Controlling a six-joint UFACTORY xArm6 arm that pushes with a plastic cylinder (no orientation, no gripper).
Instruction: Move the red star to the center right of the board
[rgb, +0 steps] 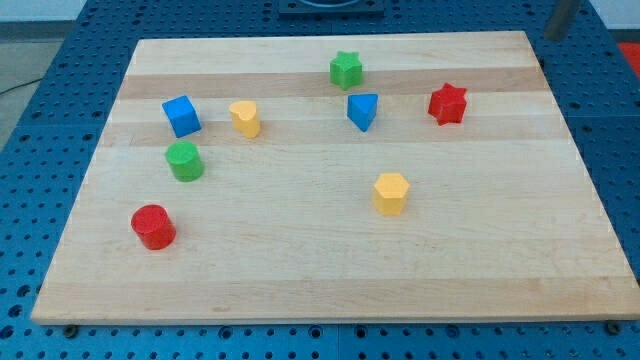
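Note:
The red star (447, 104) lies on the wooden board (320, 270), at the view's upper right. A dark rod enters at the view's top right corner, and my tip (551, 37) is just past the board's top right corner, up and to the right of the red star and well apart from it. A blue triangular block (362, 111) lies to the left of the red star. A green star (346, 69) sits above that blue block.
A yellow hexagon (391, 193) lies below the blue triangular block. At the view's left are a blue cube (181, 116), a yellow block (244, 118), a green cylinder (184, 161) and a red cylinder (153, 226). A blue perforated table surrounds the board.

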